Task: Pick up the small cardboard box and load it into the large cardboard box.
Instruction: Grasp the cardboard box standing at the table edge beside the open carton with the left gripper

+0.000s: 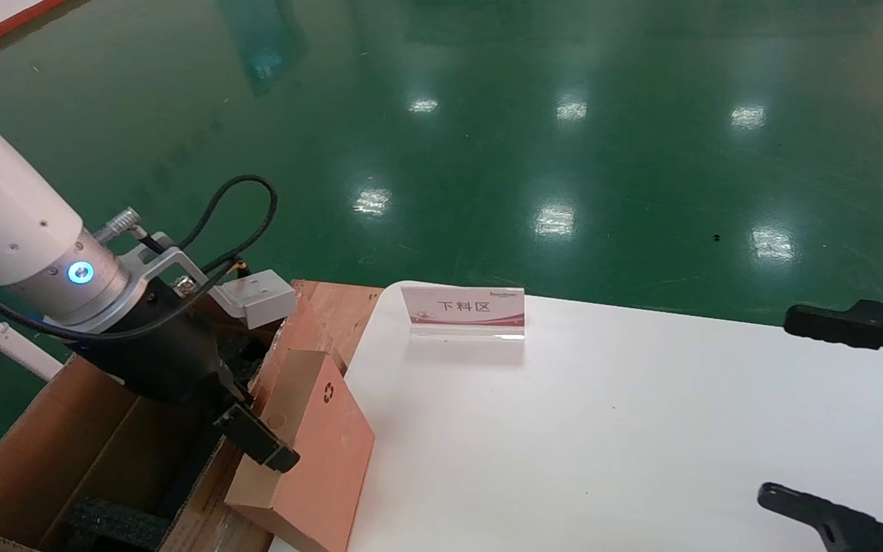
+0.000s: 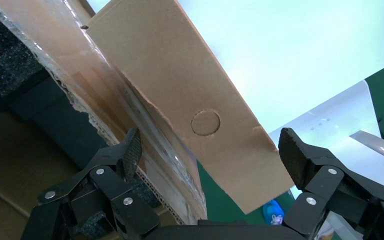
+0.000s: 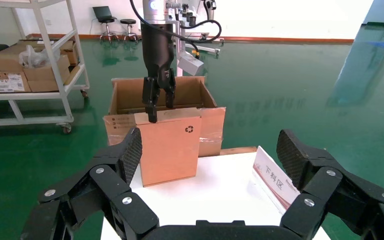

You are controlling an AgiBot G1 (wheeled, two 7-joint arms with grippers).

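Note:
The small cardboard box (image 1: 319, 437) stands tilted on the table's left edge and leans on the large cardboard box (image 1: 43, 452); its recycling symbol faces the table. It also shows in the right wrist view (image 3: 170, 150). My left gripper (image 1: 254, 441) is open and straddles the small box's upper narrow edge (image 2: 200, 100); its fingertips (image 2: 132, 150) stand clear of the cardboard on both sides. The large box's taped flap (image 2: 100, 100) and black foam (image 2: 10, 65) lie just beside it. My right gripper (image 1: 779, 406) is open and empty over the table's right side.
A white table (image 1: 602, 429) carries a small upright sign (image 1: 463, 310) with red print near its far edge. Green floor lies beyond. A white shelf trolley (image 3: 30, 60) with several cartons stands far behind the large box.

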